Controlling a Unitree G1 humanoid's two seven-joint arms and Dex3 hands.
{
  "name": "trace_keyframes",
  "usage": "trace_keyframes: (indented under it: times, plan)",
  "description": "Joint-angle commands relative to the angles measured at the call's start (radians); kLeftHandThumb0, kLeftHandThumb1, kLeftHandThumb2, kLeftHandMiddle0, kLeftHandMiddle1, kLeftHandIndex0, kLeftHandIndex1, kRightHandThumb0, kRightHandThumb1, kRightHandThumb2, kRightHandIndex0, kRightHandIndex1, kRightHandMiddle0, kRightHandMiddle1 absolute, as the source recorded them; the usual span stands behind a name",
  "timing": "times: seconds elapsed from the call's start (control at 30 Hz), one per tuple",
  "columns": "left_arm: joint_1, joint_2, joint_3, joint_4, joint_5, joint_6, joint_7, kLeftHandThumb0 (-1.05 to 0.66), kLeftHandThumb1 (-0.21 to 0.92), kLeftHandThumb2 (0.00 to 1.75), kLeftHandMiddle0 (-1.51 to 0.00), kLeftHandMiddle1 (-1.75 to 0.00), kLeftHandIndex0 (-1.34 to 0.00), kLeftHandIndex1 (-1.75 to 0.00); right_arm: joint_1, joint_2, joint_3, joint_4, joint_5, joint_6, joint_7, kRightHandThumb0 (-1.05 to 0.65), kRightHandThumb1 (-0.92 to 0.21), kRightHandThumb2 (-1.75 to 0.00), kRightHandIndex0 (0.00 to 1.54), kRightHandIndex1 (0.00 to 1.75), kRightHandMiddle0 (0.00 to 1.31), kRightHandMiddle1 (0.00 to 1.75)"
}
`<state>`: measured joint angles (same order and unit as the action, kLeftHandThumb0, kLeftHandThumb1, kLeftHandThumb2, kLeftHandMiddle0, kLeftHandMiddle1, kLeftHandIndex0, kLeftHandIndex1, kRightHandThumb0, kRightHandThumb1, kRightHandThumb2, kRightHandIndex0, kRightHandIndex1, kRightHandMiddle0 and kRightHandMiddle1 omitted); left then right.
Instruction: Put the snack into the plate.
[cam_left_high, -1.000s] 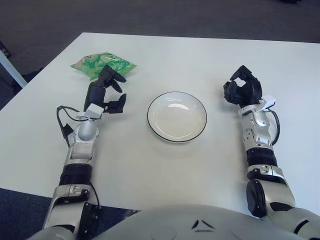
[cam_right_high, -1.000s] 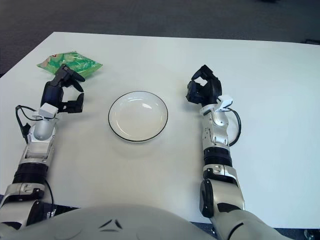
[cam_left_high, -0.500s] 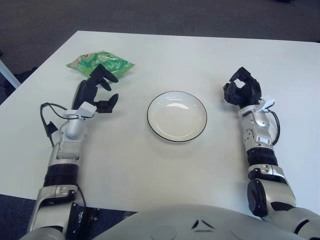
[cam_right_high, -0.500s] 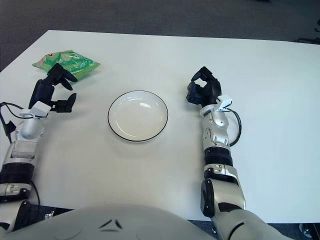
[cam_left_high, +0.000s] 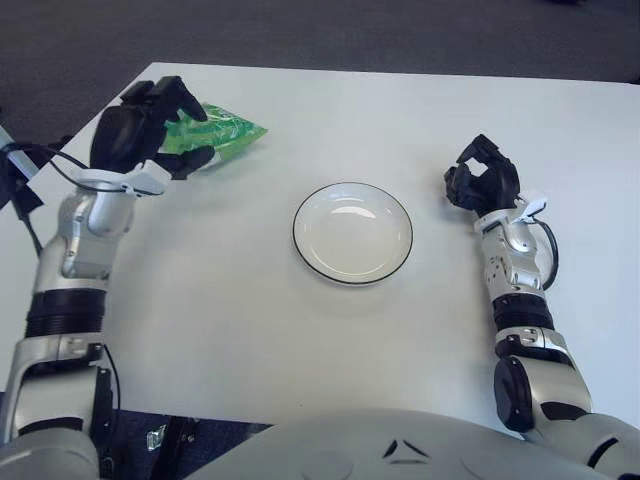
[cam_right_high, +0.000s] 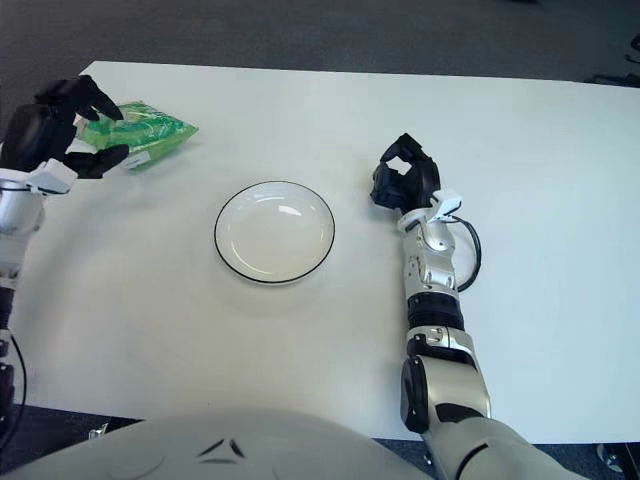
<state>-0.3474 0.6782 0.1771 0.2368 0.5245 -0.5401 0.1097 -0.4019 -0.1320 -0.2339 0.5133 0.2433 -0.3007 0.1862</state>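
At the far left of the white table (cam_left_high: 300, 330), the left hand (cam_left_high: 140, 130) hovers spread-fingered at the green snack bag (cam_left_high: 215, 132), not yet gripping, so the plate (cam_left_high: 352, 233) at centre sits empty while the right hand (cam_left_high: 482, 182) idles curled, holding nothing, beside it.

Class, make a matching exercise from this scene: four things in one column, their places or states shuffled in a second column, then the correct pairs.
Things:
1. snack bag
2. plate
3. left robot hand
4. right robot hand

States:
A. empty, mid-table
B. curled, right of the plate
C. green, far left of the table
D. over the bag's left end, fingers spread

Pairs: 1-C, 2-A, 3-D, 4-B
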Motion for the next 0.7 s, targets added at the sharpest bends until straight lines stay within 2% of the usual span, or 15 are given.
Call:
trace_keyframes:
  times: [0.0, 0.07, 0.1, 0.2, 0.3, 0.37, 0.53, 0.67]
  plan:
    - [0.002, 0.014, -0.015, 0.016, 0.012, 0.002, 0.018, -0.01, 0.82, 0.63, -0.27, -1.55, -0.22, -1.75, 0.082, 0.039, 0.003, 0.039, 0.001, 0.012, -0.005, -0.49, -0.3, -1.33, 1.29, 1.75, 0.63, 1.75]
    - [0.003, 0.018, -0.018, 0.019, 0.01, 0.001, 0.021, -0.01, 0.82, 0.62, -0.27, -1.55, -0.22, -1.75, 0.083, 0.039, 0.004, 0.039, 0.002, 0.012, -0.004, -0.49, -0.3, -1.33, 1.29, 1.75, 0.63, 1.75]
    - [-0.075, 0.079, -0.05, 0.077, 0.041, 0.007, -0.031, -0.01, 0.82, 0.62, -0.27, -1.55, -0.22, -1.75, 0.083, 0.039, 0.004, 0.039, 0.001, 0.011, -0.004, -0.49, -0.3, -1.33, 1.29, 1.75, 0.63, 1.75]
    - [-0.219, 0.187, -0.115, 0.196, 0.103, 0.008, -0.113, -0.41, 0.73, 0.72, -0.19, -1.43, -0.07, -1.52, 0.084, 0.039, 0.005, 0.039, 0.001, 0.011, -0.004, -0.49, -0.3, -1.33, 1.29, 1.75, 0.63, 1.75]
    - [-0.278, 0.218, -0.153, 0.262, 0.133, -0.009, -0.122, -0.55, 0.68, 0.76, -0.14, -1.33, -0.02, -1.35, 0.084, 0.039, 0.005, 0.037, 0.002, 0.013, -0.003, -0.49, -0.3, -1.33, 1.29, 1.75, 0.63, 1.75]
    - [-0.317, 0.231, -0.176, 0.311, 0.144, -0.031, -0.115, -0.57, 0.66, 0.77, -0.12, -1.28, -0.01, -1.29, 0.084, 0.04, 0.005, 0.036, 0.003, 0.015, -0.003, -0.49, -0.3, -1.33, 1.29, 1.75, 0.63, 1.75]
    - [-0.408, 0.258, -0.241, 0.421, 0.165, -0.082, -0.103, -0.53, 0.52, 0.86, -0.07, -1.1, 0.0, -1.12, 0.084, 0.04, 0.005, 0.037, 0.005, 0.021, -0.001, -0.49, -0.31, -1.33, 1.29, 1.75, 0.62, 1.75]
    - [-0.478, 0.269, -0.303, 0.502, 0.209, -0.106, -0.088, -0.5, 0.4, 0.92, -0.04, -0.94, 0.0, -0.9, 0.084, 0.04, 0.005, 0.036, 0.007, 0.027, 0.003, -0.49, -0.31, -1.32, 1.29, 1.75, 0.62, 1.75]
